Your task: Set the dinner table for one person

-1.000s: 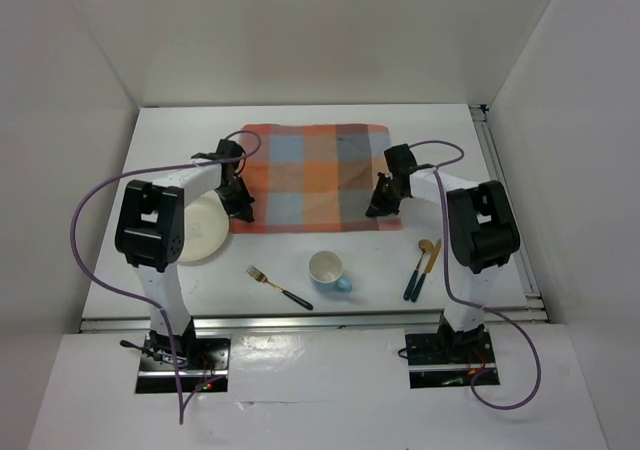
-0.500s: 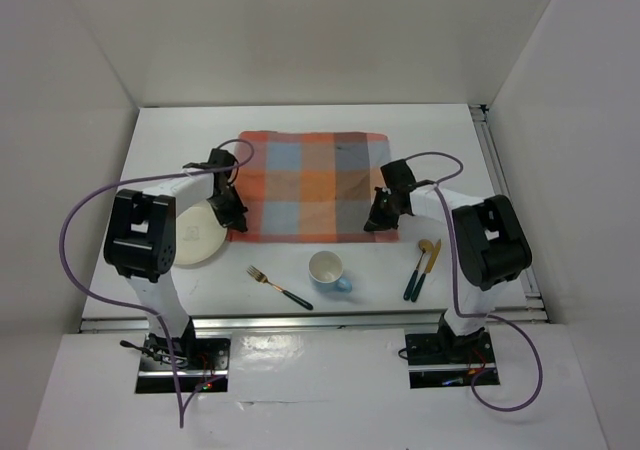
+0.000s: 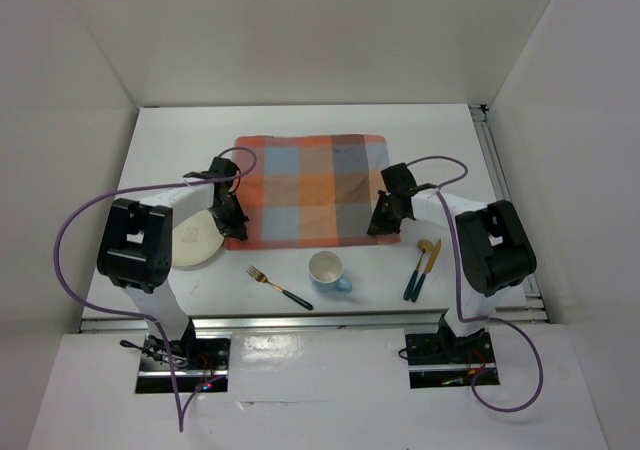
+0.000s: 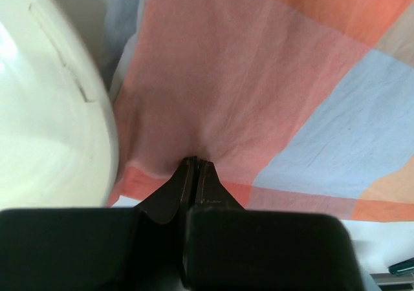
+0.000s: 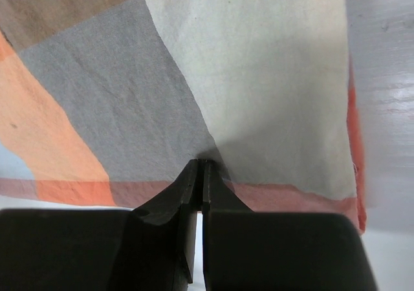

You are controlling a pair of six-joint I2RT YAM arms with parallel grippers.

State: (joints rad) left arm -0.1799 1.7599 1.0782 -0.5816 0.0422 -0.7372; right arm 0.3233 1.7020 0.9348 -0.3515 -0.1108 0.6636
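1. The left gripper (image 4: 196,161) is pinched together on the checked cloth (image 3: 312,185), at its near-left corner, with a white plate (image 4: 45,129) just to its left.
2. The right gripper (image 5: 202,163) is clamped on the cloth's near-right corner.
3. The dinner table (image 3: 440,130) lies beneath both grippers, its long axis running left to right.

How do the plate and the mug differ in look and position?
The plate is cream, flat and wide; the mug is pale blue with a white inside and narrower. The plate lies left, rim beside the checked cloth, partly hidden by the left arm; the mug stands upright just in front of the cloth, in full view. Both rest on the dinner table, ungripped.
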